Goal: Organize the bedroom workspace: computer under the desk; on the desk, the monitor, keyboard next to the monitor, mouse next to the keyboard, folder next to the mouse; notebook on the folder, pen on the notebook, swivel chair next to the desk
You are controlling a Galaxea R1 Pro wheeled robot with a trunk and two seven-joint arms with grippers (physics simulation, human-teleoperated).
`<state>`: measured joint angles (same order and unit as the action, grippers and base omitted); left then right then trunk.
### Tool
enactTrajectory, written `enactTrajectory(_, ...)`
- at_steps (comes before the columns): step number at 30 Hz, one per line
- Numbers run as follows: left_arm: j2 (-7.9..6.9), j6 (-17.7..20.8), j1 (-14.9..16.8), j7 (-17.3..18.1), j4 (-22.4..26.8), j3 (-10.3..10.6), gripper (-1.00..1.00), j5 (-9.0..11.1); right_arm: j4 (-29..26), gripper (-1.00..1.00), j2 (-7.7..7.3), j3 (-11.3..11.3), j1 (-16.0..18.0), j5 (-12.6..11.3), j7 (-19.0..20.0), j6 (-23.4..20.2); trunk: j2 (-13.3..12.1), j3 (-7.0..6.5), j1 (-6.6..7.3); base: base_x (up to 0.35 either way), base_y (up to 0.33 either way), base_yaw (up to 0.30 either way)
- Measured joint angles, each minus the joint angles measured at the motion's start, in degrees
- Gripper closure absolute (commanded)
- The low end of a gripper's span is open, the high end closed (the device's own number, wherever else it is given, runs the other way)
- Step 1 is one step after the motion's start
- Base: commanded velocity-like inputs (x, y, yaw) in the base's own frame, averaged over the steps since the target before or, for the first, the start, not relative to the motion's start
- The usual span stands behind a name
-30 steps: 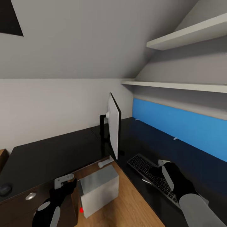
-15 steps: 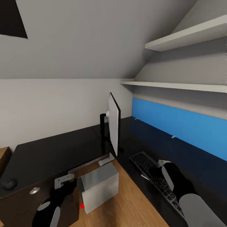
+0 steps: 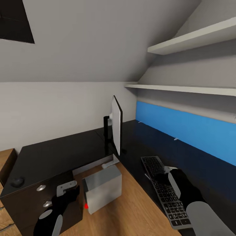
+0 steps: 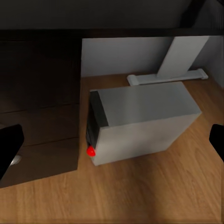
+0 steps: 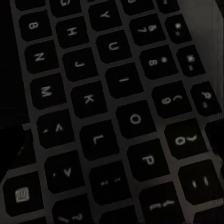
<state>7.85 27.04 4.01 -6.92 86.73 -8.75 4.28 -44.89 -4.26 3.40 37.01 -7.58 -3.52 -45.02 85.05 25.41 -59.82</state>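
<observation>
The monitor [image 3: 115,124] stands edge-on at the corner of the black desk [image 3: 59,154]. On the desk's right wing lies the black keyboard [image 3: 164,196], its near end reaching the desk edge. My right gripper [image 3: 165,172] points down onto it; in the right wrist view the keys [image 5: 112,112] are very close and the fingers stand wide apart, open. A dark mouse [image 3: 16,181] sits at the desk's far left. The grey computer [image 3: 103,188] stands on the wood floor by the desk. My left gripper [image 3: 67,188] hangs open in front of the computer [image 4: 140,121]. Folder, notebook, pen and chair are out of view.
Dark drawers with round knobs [image 3: 41,188] close off the desk's left side beside my left gripper. A white desk foot [image 3: 109,164] lies behind the computer. A blue panel [image 3: 183,131] and white shelves [image 3: 183,88] run along the right wall.
The whole view has drawn back. Under my right gripper the keyboard has turned on the desk, its near end swinging toward the desk edge. The left gripper has kept its pose.
</observation>
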Motion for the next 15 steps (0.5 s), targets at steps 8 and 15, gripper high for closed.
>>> enactTrajectory(8, -0.03, 0.07, 0.00, 0.00, 0.02, -0.01, -1.00, 0.02, 0.18, -1.00, -0.03, 0.00, -0.01, 0.96, -0.11, 0.05, -0.01, 0.00, -0.02, -0.070, -0.018, 0.000)
enactTrajectory(15, 0.00, 0.10, 0.00, 0.00, 0.02, -0.01, -1.00, 0.00, 0.18, -1.00, -0.03, 0.00, -0.01, 1.03, -0.12, 0.05, -0.01, 0.00, -0.01, -0.125, -0.001, 0.000)
